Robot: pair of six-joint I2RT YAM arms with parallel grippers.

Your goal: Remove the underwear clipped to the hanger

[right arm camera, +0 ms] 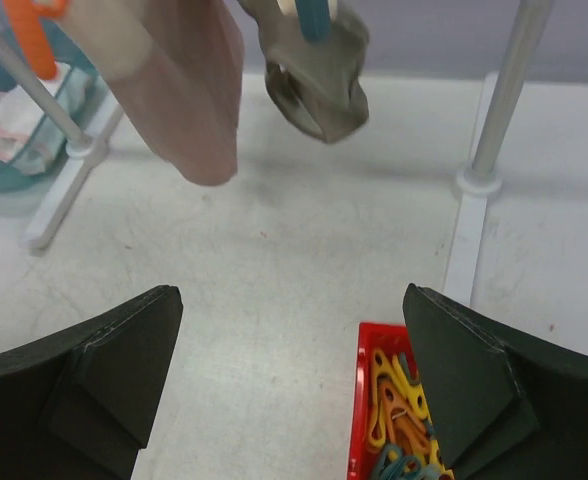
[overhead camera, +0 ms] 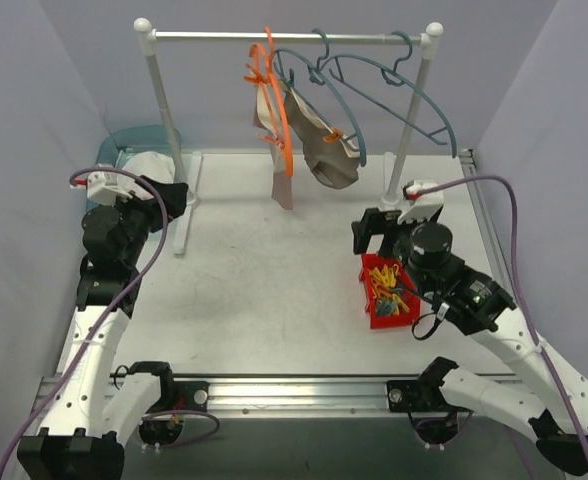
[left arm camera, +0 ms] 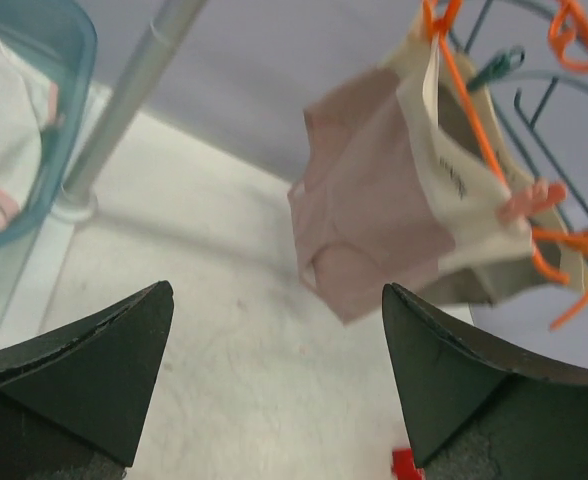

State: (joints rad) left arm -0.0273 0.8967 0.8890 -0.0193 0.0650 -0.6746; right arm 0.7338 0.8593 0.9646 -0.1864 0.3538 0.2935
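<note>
A dusty pink pair of underwear (overhead camera: 282, 186) with a cream waistband hangs clipped to an orange hanger (overhead camera: 285, 125) on the rack rod. It also shows in the left wrist view (left arm camera: 374, 220) and the right wrist view (right arm camera: 189, 80). A taupe pair (overhead camera: 330, 152) hangs from a teal hanger (overhead camera: 404, 95) beside it, also in the right wrist view (right arm camera: 319, 85). A white pair with pink trim (overhead camera: 149, 165) lies in the teal basket (overhead camera: 124, 143). My left gripper (overhead camera: 174, 196) is open and empty near the left post. My right gripper (overhead camera: 374, 228) is open and empty above the red tray.
A white rack (overhead camera: 294, 38) stands across the back on two posts with long feet. A red tray (overhead camera: 372, 300) of coloured clips (right arm camera: 399, 410) sits under the right gripper. Orange clips (left arm camera: 529, 200) hold the pink pair. The basket is at the back left (left arm camera: 69, 60).
</note>
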